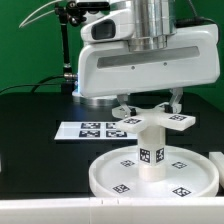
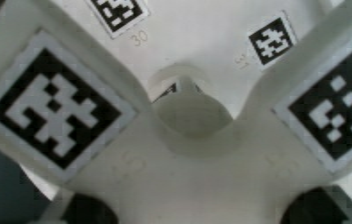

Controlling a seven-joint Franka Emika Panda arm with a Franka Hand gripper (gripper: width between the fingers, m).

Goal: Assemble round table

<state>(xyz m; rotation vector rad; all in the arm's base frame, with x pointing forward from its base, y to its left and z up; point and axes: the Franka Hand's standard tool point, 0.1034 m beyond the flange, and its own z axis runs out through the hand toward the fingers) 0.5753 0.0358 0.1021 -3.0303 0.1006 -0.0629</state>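
The round disc (image 1: 112,182) lies rim up on the table near the front. The short leg (image 1: 152,157) stands upright on its middle and carries a tag. The cross-shaped foot (image 1: 155,122) sits on top of the leg. My gripper (image 1: 149,105) is right above the foot, jaws partly closed, gripping it. In the wrist view the foot (image 2: 173,160) fills the picture, with big tags on two arms and the leg below between them. Dark fingertips (image 2: 75,207) show at either side of the white foot.
The marker board (image 1: 88,130) lies flat on the black table behind the disc, toward the exterior view's left. A black post with cables (image 1: 68,45) stands at the back left. A white object (image 1: 216,158) sits at the exterior view's right edge.
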